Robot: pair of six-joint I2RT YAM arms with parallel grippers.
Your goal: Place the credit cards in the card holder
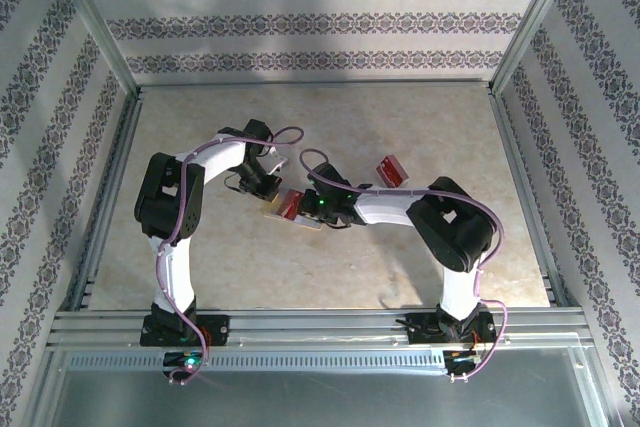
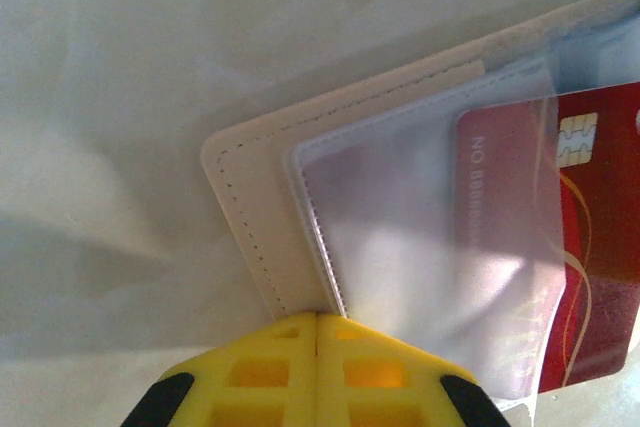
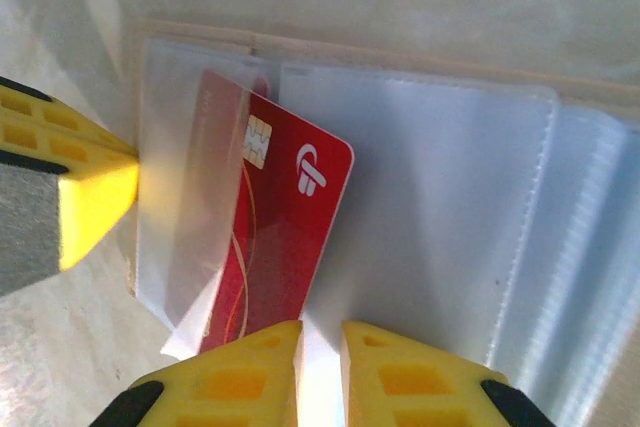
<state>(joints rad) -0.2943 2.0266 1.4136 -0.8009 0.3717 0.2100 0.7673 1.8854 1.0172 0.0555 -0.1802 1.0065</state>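
The tan card holder (image 1: 274,211) lies open mid-table, its cover edge (image 2: 250,207) and clear sleeves (image 3: 450,197) facing up. One red credit card (image 3: 285,227) with a chip sits partly inside the leftmost sleeve, its lower right part sticking out (image 2: 600,247). My left gripper (image 2: 318,319) is shut, its tips resting on the holder's edge (image 1: 262,190). My right gripper (image 3: 320,335) hovers at the card's lower corner with a narrow gap between its fingers (image 1: 316,205). A second red card (image 1: 390,170) lies on the table to the right.
The beige table (image 1: 200,277) is ringed by metal rails and patterned walls. The left gripper's yellow finger (image 3: 95,197) touches the sleeve's left edge in the right wrist view. Both arms crowd the middle of the table.
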